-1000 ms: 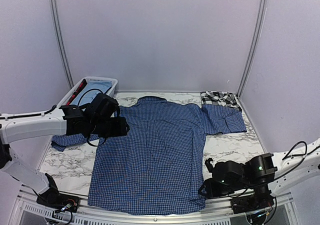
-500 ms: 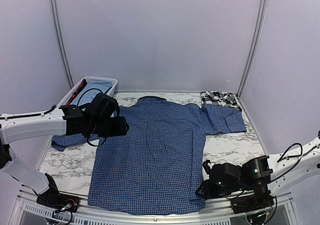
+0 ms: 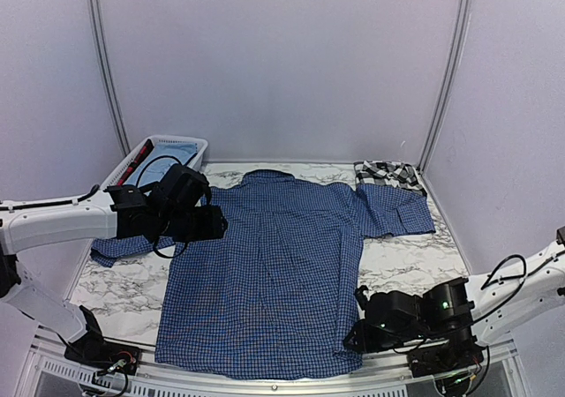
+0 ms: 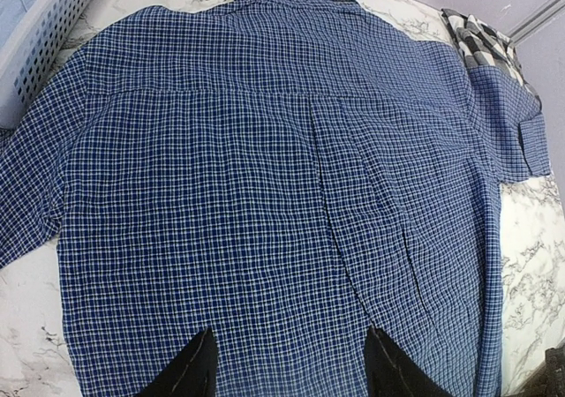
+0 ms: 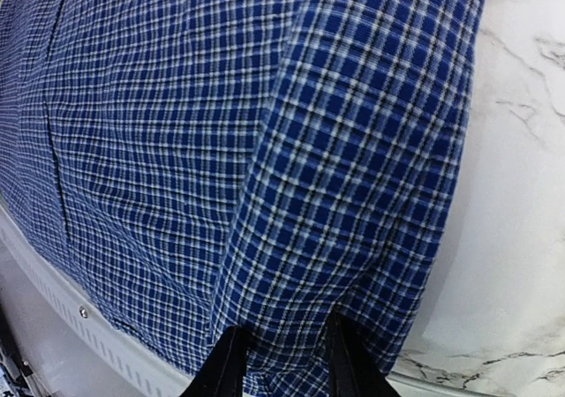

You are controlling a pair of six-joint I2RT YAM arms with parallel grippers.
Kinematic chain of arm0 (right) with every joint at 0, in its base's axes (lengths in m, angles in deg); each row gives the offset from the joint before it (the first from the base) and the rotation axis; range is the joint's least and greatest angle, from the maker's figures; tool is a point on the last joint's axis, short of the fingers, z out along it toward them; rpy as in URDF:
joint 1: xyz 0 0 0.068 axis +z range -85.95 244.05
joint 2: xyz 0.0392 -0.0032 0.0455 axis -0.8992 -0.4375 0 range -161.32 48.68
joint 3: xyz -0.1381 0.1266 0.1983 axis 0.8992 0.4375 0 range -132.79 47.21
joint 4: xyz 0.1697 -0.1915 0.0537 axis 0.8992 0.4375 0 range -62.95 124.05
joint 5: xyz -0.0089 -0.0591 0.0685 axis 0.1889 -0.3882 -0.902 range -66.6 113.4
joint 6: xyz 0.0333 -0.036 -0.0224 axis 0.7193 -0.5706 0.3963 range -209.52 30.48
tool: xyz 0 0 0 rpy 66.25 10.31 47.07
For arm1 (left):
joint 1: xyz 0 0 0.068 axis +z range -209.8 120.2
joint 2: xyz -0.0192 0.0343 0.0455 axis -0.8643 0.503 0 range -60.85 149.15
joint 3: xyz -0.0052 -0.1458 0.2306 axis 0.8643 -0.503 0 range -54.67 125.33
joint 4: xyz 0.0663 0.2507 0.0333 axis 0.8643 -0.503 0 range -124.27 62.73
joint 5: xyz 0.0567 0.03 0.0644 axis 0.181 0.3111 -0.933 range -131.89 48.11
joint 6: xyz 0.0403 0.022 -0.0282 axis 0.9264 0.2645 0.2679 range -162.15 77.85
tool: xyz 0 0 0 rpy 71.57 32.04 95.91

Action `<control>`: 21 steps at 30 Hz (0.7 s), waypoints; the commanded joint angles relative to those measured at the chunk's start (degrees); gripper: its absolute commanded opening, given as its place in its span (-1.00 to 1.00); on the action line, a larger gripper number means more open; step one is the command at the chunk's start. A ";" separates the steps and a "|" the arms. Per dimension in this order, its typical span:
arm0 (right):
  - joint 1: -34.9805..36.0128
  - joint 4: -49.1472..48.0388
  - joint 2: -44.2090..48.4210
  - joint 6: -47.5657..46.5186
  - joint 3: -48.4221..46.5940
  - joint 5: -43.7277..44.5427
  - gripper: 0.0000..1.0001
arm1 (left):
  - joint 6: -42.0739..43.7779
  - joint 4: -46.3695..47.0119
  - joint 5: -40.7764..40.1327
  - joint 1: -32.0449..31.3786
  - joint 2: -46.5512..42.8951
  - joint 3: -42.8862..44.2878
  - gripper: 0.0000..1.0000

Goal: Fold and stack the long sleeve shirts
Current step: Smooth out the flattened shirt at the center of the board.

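Overhead, the blue shirt [image 3: 274, 273] is seen spread flat on the surface [image 3: 406, 260], its long axis running from the far collar to the near hem, with the plaid shirt [image 3: 388, 173] bunched at the far right corner. The right hand [image 3: 357, 331] is set at the near right hem corner, the left hand [image 3: 214, 223] above the left shoulder. From the left wrist, the fingers [image 4: 190, 375] are shown apart and empty above the cloth. From the right wrist, a fold of hem is seen between the still open fingers [image 5: 225, 366], so a fold leftward across that axis is judged to fall to the right arm.
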 commanded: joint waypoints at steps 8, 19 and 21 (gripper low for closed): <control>0.44 -2.52 1.29 2.18 -1.57 -0.97 -0.29 | 0.53 0.07 -1.01 -0.16 -0.10 0.27 0.16; 0.52 -1.53 1.65 3.69 -0.84 0.09 -0.61 | 1.01 0.08 -1.15 -0.19 -0.18 0.45 0.16; 0.53 -0.47 1.50 3.79 -1.45 0.58 -0.81 | 1.00 0.08 -1.08 -0.16 -0.16 0.47 0.16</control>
